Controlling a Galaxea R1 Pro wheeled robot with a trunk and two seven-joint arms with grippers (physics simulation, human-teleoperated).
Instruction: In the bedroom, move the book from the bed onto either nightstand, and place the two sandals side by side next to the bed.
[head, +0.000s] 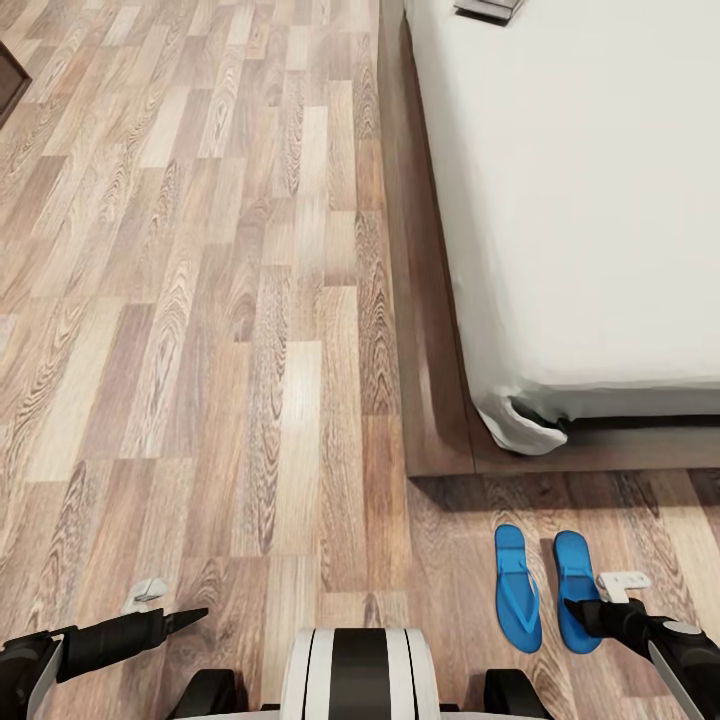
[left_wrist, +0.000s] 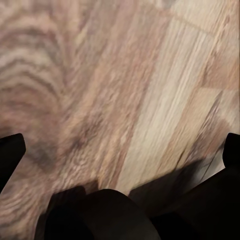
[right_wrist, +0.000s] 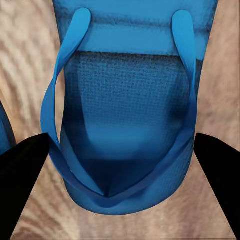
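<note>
Two blue sandals (head: 547, 588) lie side by side on the plank floor (head: 200, 300) just off the bed (head: 580, 200) frame's foot corner, long axes parallel to the bed's side. Right gripper (right_wrist: 120, 150) hangs directly over the sandal farther from that corner, fingers closed on the sides of its thin straps and flat textured sole. Left gripper (head: 185, 618), over bare floor well apart from the bed, cannot tell.

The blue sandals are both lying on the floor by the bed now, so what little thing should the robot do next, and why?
Probably open the right gripper and let the sandal go. Its fingers grip the right sandal, which already lies on the floor beside the left sandal, near the bed corner. The pair looks placed, while the book waits at the bed's far end.
</note>
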